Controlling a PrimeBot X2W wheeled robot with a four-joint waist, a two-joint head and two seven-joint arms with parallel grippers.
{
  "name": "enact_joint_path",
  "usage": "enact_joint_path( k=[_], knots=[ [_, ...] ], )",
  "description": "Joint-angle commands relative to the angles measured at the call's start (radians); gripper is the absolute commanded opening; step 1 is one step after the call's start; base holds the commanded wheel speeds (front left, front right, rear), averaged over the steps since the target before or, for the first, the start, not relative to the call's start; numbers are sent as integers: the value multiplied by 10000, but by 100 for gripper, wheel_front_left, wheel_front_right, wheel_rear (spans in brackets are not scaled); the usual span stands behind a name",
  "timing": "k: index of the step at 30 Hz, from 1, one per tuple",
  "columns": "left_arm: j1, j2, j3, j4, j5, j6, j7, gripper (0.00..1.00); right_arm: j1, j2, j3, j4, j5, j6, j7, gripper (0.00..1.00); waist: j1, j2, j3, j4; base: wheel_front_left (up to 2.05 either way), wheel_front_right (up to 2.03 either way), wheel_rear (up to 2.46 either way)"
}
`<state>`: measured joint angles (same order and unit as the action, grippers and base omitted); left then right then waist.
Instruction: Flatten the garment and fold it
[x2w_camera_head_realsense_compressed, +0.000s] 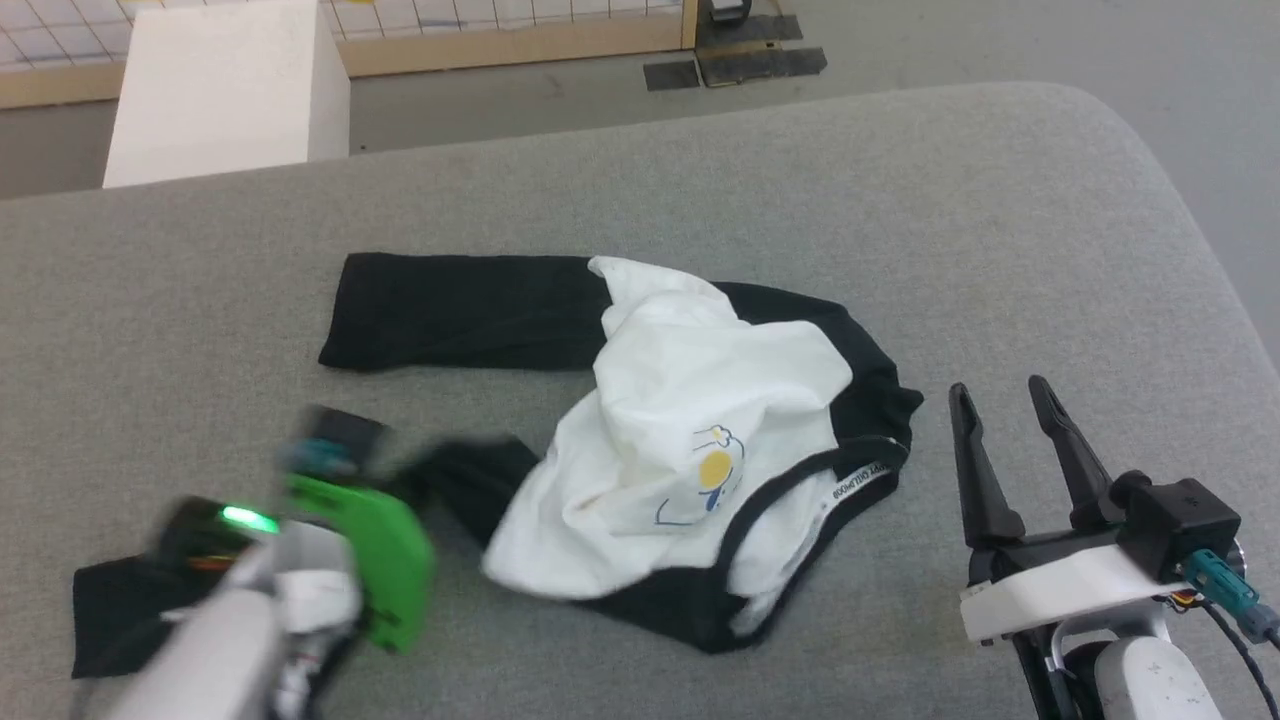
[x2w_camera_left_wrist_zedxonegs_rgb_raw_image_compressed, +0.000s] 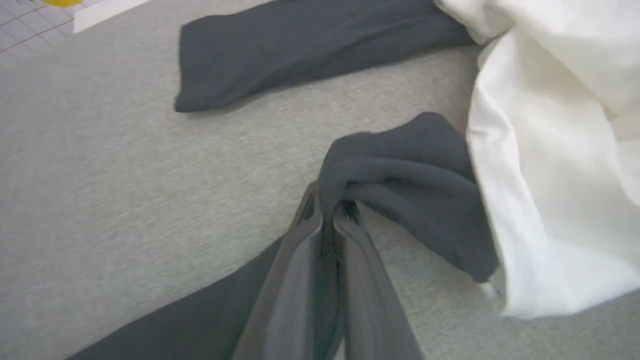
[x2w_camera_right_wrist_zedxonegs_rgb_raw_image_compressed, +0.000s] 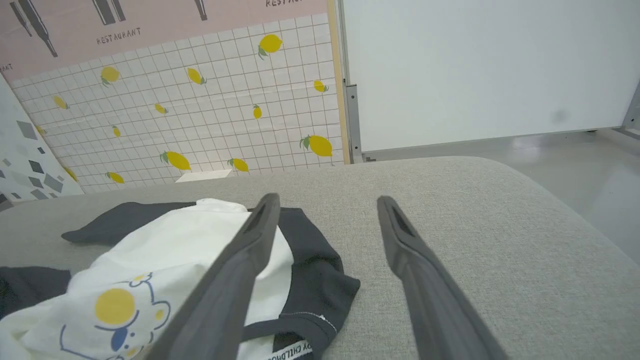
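Observation:
The garment (x2w_camera_head_realsense_compressed: 700, 400) lies crumpled mid-table, its white body bunched with the yellow-and-blue print (x2w_camera_head_realsense_compressed: 715, 470) facing up and the lettered black neckband (x2w_camera_head_realsense_compressed: 860, 485) toward the right. One black sleeve (x2w_camera_head_realsense_compressed: 460, 310) stretches flat to the far left. The other sleeve (x2w_camera_left_wrist_zedxonegs_rgb_raw_image_compressed: 410, 175) is pinched in my left gripper (x2w_camera_left_wrist_zedxonegs_rgb_raw_image_compressed: 332, 205), which is shut on a raised fold of it; that gripper looks blurred at the lower left (x2w_camera_head_realsense_compressed: 430, 470). My right gripper (x2w_camera_head_realsense_compressed: 1000, 390) stands open just right of the neckband, nothing between its fingers, and the garment (x2w_camera_right_wrist_zedxonegs_rgb_raw_image_compressed: 175, 245) lies to its left.
The grey padded table (x2w_camera_head_realsense_compressed: 1000, 200) curves off at its far right corner, with floor beyond. A white box (x2w_camera_head_realsense_compressed: 225, 90) stands past the far left edge. A lemon-tiled wall (x2w_camera_right_wrist_zedxonegs_rgb_raw_image_compressed: 200, 110) and a white panel (x2w_camera_right_wrist_zedxonegs_rgb_raw_image_compressed: 475, 65) close the background.

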<state>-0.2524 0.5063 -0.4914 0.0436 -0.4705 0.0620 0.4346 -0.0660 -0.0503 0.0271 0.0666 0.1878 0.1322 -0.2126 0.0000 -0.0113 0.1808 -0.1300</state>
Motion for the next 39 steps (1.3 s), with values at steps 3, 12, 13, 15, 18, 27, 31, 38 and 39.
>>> enact_joint_path(
  k=[3,12,13,15,18,27,31,38,39],
  knots=[
    [701,513,1513,-1232,-445,1057,-863,0,-103,1,-2,101,95,-15,-112,100,0,113,60,145,0,0,0],
    [3069,986,3480,-1825,-1040,2783,-1105,0,-220,1,-28,264,11,-15,132,100,0,113,65,669,0,0,0],
    [3359,948,3504,-1758,-1116,2900,-997,0,-222,1,-88,317,1,-15,280,100,0,113,54,745,0,0,0],
    [3790,826,3553,-1657,-1243,3090,-919,0,-236,1,-228,401,-67,-15,557,100,0,113,43,891,0,0,0],
    [4009,364,3567,-1703,-1481,3038,-1398,94,-316,1,-372,479,-190,-15,1131,100,0,113,64,1140,0,0,0],
    [2786,-1453,3399,-850,-654,2426,-6108,100,-1937,1,-622,1484,-990,-15,3864,100,0,113,405,2358,0,0,0],
    [2173,-2049,3091,-355,-31,2247,-6852,100,-2803,1,-849,2426,-1096,-15,4982,100,0,113,662,2773,0,0,0],
    [1553,-2884,2989,-47,905,1783,-6959,100,-3817,1,-1182,3753,-1643,-15,7319,48,0,113,1035,3026,0,0,0],
    [1530,-2954,3038,-21,1003,1745,-6959,100,-3866,1,-1218,3823,-1740,-15,7553,37,0,113,1046,3018,0,0,0]
  ],
)
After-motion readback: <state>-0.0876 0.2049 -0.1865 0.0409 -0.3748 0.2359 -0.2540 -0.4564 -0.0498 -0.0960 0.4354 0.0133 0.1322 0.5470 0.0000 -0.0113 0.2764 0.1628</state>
